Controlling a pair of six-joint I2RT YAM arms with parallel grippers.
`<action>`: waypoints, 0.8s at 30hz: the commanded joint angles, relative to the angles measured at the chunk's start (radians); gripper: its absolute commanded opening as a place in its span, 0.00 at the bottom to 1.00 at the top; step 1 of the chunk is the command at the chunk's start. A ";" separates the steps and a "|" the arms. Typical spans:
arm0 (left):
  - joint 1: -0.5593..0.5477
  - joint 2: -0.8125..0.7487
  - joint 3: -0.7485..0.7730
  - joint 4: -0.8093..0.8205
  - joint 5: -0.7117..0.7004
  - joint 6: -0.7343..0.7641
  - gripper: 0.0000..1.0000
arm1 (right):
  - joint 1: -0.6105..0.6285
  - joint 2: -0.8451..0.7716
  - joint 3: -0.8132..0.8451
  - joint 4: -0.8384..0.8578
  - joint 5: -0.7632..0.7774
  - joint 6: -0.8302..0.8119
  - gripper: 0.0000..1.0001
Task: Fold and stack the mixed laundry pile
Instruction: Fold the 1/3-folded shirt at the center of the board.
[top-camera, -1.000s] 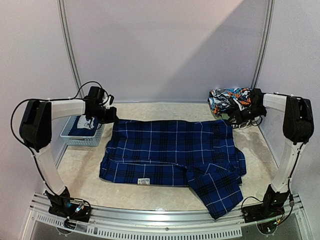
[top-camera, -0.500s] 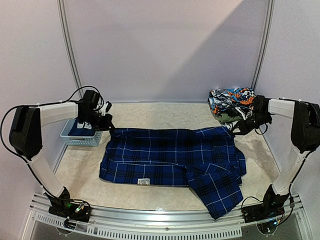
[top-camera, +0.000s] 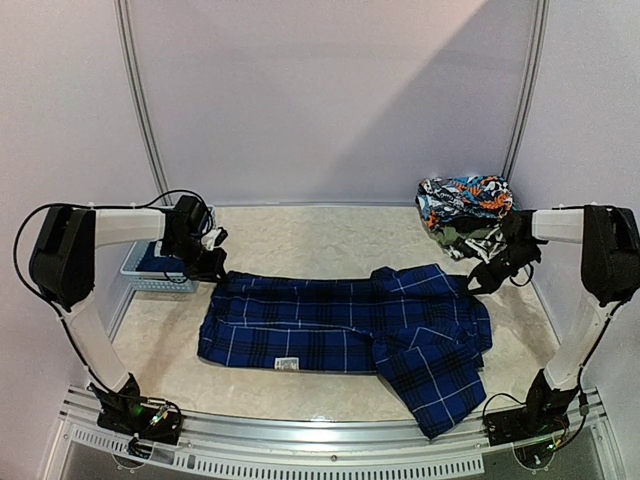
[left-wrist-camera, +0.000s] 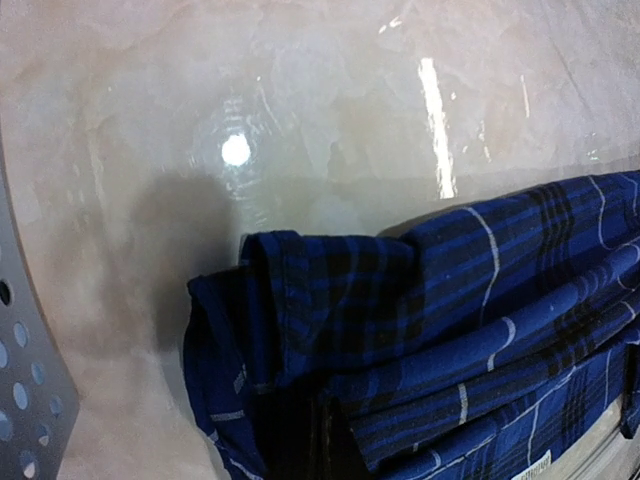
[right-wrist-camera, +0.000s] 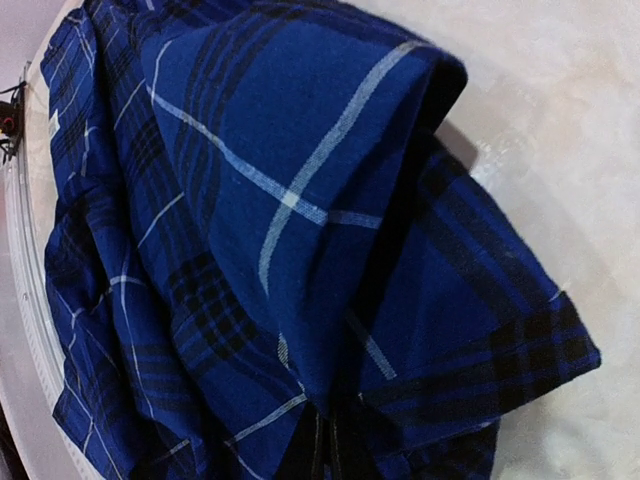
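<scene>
Held the plaid shirt (top-camera: 340, 320) by its two far corners. Pinched the far left corner tight in the closed left gripper (top-camera: 212, 268), just beside the light-blue basket (top-camera: 140, 280). Clamped the far right corner in the closed right gripper (top-camera: 478, 282), cloth bunched in folds around the fingers. Lay spread over the middle of the table (top-camera: 300, 230), one sleeve trailing toward the near right edge. Left the colourful heap of garments (top-camera: 462, 205) at the far right corner, near that gripper.
</scene>
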 joint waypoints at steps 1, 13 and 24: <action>0.018 0.025 -0.006 -0.071 -0.048 0.034 0.00 | 0.013 0.001 -0.053 -0.028 0.050 -0.082 0.03; 0.017 0.064 -0.011 -0.130 -0.006 0.049 0.06 | 0.024 -0.021 -0.143 0.012 0.117 -0.159 0.08; -0.033 -0.078 0.171 -0.220 -0.089 0.042 0.38 | 0.003 -0.105 0.053 -0.176 0.070 -0.165 0.51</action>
